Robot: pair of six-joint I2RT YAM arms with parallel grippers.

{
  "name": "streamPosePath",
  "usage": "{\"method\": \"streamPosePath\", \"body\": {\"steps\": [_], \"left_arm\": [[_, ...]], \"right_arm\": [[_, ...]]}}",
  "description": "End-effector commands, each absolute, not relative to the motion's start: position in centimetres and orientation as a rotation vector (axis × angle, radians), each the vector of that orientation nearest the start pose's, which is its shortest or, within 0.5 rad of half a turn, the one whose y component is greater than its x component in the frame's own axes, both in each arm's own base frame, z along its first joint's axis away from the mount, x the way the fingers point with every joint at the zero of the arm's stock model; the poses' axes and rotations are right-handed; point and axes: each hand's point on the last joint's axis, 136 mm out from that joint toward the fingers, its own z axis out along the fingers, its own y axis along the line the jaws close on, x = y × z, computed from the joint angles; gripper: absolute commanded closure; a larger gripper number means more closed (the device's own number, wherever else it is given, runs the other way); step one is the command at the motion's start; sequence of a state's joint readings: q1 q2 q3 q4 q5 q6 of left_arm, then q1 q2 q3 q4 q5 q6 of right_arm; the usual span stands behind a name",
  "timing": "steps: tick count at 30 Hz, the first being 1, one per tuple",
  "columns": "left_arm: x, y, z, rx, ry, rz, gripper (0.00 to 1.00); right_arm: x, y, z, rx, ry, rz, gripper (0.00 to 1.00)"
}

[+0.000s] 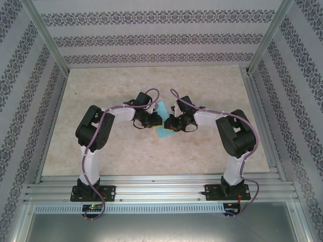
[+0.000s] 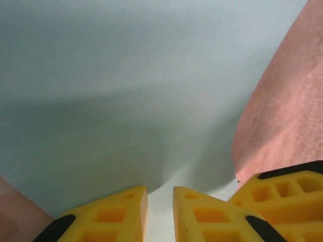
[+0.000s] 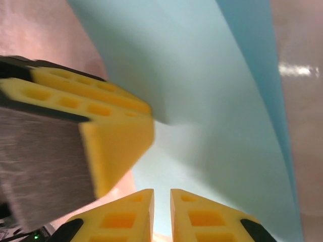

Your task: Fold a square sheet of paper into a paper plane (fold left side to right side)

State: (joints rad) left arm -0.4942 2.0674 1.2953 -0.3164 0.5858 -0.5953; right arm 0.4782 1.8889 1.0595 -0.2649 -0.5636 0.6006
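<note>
The square sheet of paper [image 1: 162, 132] is turquoise and lies at the middle of the table, mostly covered by the two gripper heads that meet over it. My left gripper [image 1: 150, 123] points down onto the sheet's left part. In the left wrist view the paper [image 2: 126, 91] bulges upward in front of the left gripper [image 2: 160, 194], whose yellow jaws stand a narrow gap apart with paper showing through it. My right gripper [image 1: 170, 124] faces it. In the right wrist view its jaws [image 3: 162, 196] are also slightly apart over the paper [image 3: 212, 101], beside the left fingers [image 3: 116, 136]. No paper plane shape shows.
The beige table [image 1: 126, 151] is bordered by aluminium rails and patterned walls. A right finger [image 2: 287, 194] pokes into the left wrist view at the lower right, so the two grippers are nearly touching. Bare table [image 3: 303, 126] lies to the right of the sheet.
</note>
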Motion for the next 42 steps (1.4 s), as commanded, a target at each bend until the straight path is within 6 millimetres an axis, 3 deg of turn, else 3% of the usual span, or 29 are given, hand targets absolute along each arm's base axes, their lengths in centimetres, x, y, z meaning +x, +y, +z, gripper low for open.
{"method": "streamPosePath", "body": {"steps": [1, 8, 19, 32, 42], "left_arm": [[35.9, -30.6, 1.8, 0.109, 2.854, -1.061, 0.79], [36.2, -30.5, 2.2, 0.110, 2.846, -1.049, 0.77], [39.2, -28.4, 2.8, 0.059, 2.813, -1.015, 0.76], [42.0, -26.9, 1.8, 0.001, 2.792, -1.001, 0.76], [43.7, -24.1, 0.8, -0.058, 2.796, -0.897, 0.76]], "right_arm": [[31.3, 26.4, 0.7, -0.013, 2.902, 0.975, 0.85], [30.0, 24.6, -1.4, -0.018, 2.991, 0.818, 0.86], [28.4, 23.3, -3.5, -0.059, 3.072, 0.679, 0.87], [28.0, 22.8, -3.8, -0.089, 3.102, 0.590, 0.87], [27.7, 22.3, -3.9, -0.108, 3.117, 0.537, 0.87]]}}
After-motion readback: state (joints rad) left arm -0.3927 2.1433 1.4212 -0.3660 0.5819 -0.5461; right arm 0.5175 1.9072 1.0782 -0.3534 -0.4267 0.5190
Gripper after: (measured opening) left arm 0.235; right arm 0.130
